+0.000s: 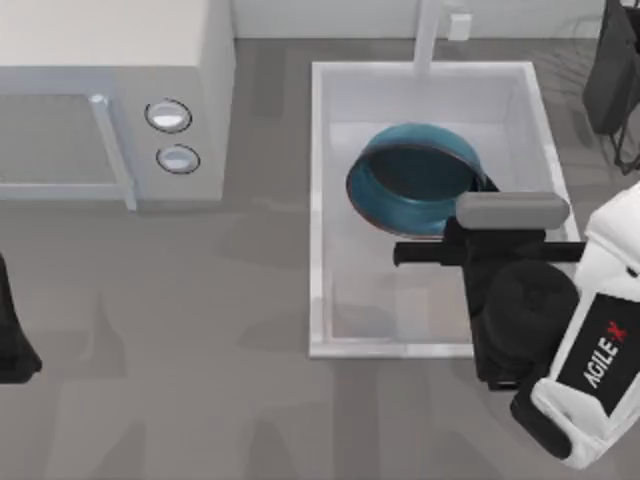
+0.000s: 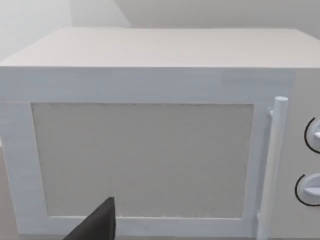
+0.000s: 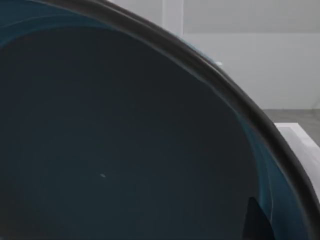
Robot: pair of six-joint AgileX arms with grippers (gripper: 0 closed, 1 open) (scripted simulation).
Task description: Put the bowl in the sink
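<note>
teal bowl (image 1: 405, 195), apparently white sink (image 1: 322, 200)

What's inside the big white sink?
Nothing that I can see yet; the teal bowl is above the sink, tilted, with the right gripper at its rim. The arm covers the basin's right corner, so that part stays hidden.

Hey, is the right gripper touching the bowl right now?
Touching. In the right wrist view a dark fingertip lies against the bowl at its rim; from the top the bowl hangs tilted over the sink.
</note>
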